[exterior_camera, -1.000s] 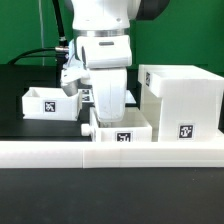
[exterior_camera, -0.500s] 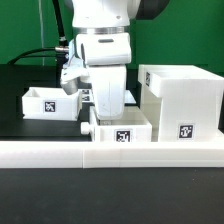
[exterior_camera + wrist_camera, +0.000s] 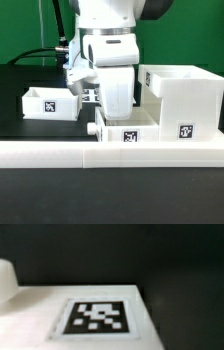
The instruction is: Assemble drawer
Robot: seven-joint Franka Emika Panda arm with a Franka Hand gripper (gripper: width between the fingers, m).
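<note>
The big white housing (image 3: 180,100) stands at the exterior view's right, with a tag on its front. One small open-topped box (image 3: 50,102) sits at the left. A second small box (image 3: 130,130) sits at the front centre, close beside the housing. My gripper (image 3: 117,108) reaches down into this second box; its fingertips are hidden by the box wall, and it appears shut on that box. In the wrist view a white surface with a tag (image 3: 97,317), a rounded white knob at the left edge and the black table show, with no fingers visible.
A long low white rail (image 3: 110,152) runs across the front, just before the centre box. The table (image 3: 20,85) is black. A black cable (image 3: 40,55) hangs behind the arm at the left. A tag (image 3: 90,96) shows behind the gripper.
The gripper and the centre small box have moved together toward the exterior view's right, closer to the housing. The left box and the housing have not moved.
</note>
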